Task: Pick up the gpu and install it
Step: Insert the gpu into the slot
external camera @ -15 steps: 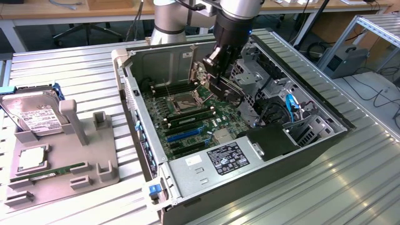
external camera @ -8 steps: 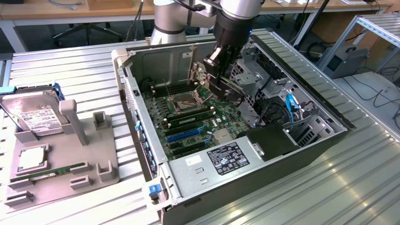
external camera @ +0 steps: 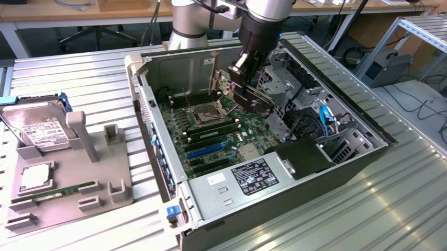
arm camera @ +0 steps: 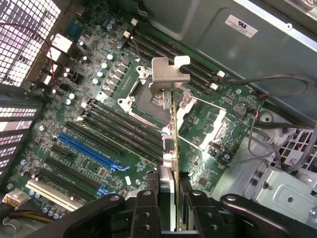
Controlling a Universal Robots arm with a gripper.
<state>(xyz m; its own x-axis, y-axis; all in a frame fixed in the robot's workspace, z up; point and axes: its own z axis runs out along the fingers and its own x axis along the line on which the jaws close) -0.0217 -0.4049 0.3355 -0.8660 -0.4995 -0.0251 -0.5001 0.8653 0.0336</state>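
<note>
My fingers [arm camera: 147,210] are clamped on the gpu [arm camera: 168,161], held edge-on above the motherboard [arm camera: 89,124] inside the open computer case [external camera: 300,204].

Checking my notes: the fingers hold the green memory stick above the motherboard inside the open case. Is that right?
No. The fingers hold the gpu, not the memory stick, above the motherboard inside the open case; the wrist view shows its edge and silver bracket.

The computer case [external camera: 307,191] lay on the surface [external camera: 398,209], the holder [external camera: 104,183] with the hard drive [external camera: 38,128] at the exterior view's left. The gpu [arm camera: 171,144] hung between the jaws above the motherboard [external camera: 209,125] inside.
</note>
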